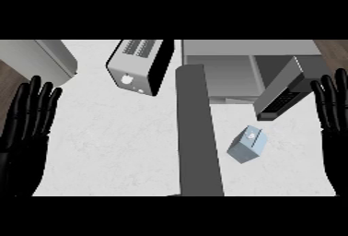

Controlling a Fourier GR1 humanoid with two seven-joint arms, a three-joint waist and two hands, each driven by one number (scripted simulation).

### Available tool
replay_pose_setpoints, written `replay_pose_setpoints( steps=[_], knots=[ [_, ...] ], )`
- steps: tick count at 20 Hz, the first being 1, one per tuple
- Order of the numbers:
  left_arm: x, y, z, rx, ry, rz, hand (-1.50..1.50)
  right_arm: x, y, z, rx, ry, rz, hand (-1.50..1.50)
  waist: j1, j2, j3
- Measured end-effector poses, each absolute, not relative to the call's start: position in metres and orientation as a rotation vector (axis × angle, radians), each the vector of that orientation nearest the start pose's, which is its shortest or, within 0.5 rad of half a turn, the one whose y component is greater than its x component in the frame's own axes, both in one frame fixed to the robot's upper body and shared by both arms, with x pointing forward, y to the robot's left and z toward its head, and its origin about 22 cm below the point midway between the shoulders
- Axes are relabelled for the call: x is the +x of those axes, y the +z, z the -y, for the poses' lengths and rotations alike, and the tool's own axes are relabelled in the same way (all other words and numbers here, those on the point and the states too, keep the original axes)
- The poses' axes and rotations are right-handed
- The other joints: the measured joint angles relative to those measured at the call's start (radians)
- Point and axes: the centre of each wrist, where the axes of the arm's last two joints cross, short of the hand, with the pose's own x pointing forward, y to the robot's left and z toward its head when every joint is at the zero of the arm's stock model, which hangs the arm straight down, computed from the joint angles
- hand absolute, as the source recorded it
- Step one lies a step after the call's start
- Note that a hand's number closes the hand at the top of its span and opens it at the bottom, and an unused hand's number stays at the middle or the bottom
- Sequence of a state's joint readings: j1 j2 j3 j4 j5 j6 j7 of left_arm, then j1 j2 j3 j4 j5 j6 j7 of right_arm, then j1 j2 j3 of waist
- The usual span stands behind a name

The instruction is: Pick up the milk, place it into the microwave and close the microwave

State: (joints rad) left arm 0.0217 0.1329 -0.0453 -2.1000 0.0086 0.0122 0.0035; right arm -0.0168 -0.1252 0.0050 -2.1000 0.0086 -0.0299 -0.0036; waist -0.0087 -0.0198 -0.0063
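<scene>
Both hands, left hand (27, 124) and right hand (333, 108), rest with fingers straight and apart at the frame's edges; the right should reach the milk carton (247, 145) at lower right squarely.

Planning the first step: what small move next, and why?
Probably bring the right hand in toward the milk carton. Both hands are open and hold nothing, the carton stands untouched on the counter nearer the right one, and the microwave door is already open.
</scene>
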Motion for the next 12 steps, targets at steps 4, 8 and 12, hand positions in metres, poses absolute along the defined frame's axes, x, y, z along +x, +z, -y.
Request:
replay_pose_setpoints(
  steps=[4, 8, 12],
  knots=[
    [0.217, 0.121, -0.24, 0.024, -0.16, 2.082, -1.5, 0.218, 0.14, 0.225, -0.144, 0.08, 2.114, -1.5, 0.006, 0.013, 0.004],
    [0.227, 0.114, -0.242, -0.009, -0.122, 2.043, -1.5, 0.227, 0.145, 0.204, -0.154, -0.015, 2.069, -1.5, 0.011, 0.018, 0.005],
    [0.226, 0.108, -0.238, -0.026, -0.067, 1.992, -1.5, 0.234, 0.143, 0.193, -0.137, -0.084, 2.021, -1.5, 0.011, 0.019, 0.006]
  ],
)
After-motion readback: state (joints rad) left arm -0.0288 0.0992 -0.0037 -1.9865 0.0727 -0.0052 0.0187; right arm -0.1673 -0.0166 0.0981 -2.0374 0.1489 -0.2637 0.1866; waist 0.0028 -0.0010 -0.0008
